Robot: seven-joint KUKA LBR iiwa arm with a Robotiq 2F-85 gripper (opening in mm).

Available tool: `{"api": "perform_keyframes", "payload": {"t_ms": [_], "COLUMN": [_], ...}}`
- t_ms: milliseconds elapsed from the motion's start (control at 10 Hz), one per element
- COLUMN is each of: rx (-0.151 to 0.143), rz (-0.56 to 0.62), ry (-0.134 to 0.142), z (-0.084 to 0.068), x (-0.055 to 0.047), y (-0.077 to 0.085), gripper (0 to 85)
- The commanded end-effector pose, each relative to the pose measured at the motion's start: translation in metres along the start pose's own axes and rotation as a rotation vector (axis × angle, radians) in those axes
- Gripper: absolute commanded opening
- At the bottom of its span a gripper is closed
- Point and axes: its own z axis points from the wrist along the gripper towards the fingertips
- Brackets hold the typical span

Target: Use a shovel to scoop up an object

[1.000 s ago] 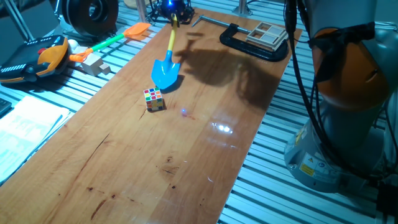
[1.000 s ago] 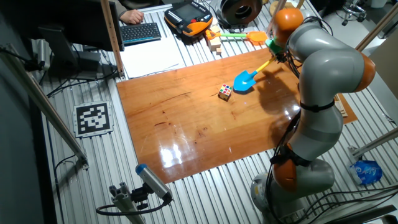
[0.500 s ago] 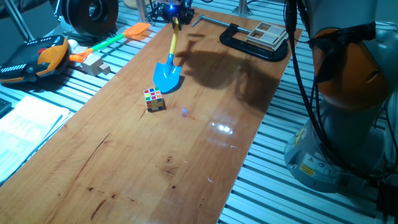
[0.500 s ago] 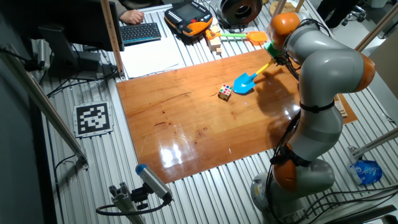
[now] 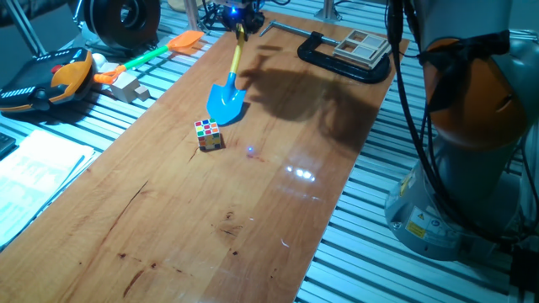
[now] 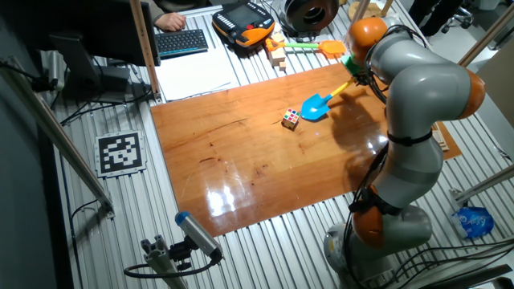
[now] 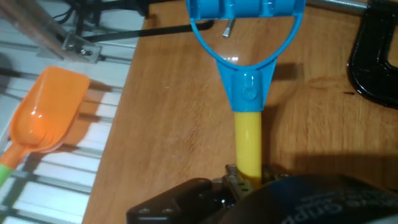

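The shovel has its blue blade (image 5: 226, 100) low on the wooden table (image 5: 194, 227) and its yellow shaft (image 5: 233, 55) slanting up to my gripper (image 5: 238, 14) at the far end. The gripper is shut on the shaft. The hand view shows the shaft (image 7: 248, 140) running out of the gripper (image 7: 249, 177) to the blue D-end (image 7: 245, 12). The puzzle cube (image 5: 208, 135) stands on the table just in front of the blade tip, a small gap apart. In the other fixed view the blade (image 6: 315, 105) is right of the cube (image 6: 291, 119), and the gripper (image 6: 357, 71) is under my arm.
An orange-bladed, green-shafted toy shovel (image 5: 160, 52) and pale wooden blocks (image 5: 128, 87) lie off the table's left edge. A black C-clamp (image 5: 337, 61) sits at the far right corner. A teach pendant (image 5: 50, 80) and papers (image 5: 38, 168) are at left. My arm's base (image 5: 472, 151) stands right.
The shovel blade shifted slightly to the right and turned a little a second ago; since half a second ago nothing visibly moves. The cube has stayed put.
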Motion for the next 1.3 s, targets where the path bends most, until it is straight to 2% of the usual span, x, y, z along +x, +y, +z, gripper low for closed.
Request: {"api": "perform_keyframes", "payload": {"t_ms": [0,300,500,1000,1200], "rx": [0.014,0.034,0.053,0.051,0.044], "rz": [0.004,0.008,0.006,0.036,0.036], "ry": [0.001,-0.006,0.004,-0.015,-0.041], "z": [0.000,-0.003,-0.002,-0.004,-0.007], "x": [0.000,0.000,0.001,0.008,0.011], "y": [-0.001,-0.007,-0.008,-0.014,-0.015], "gripper": [0.0,0.0,0.0,0.0,0.0]}}
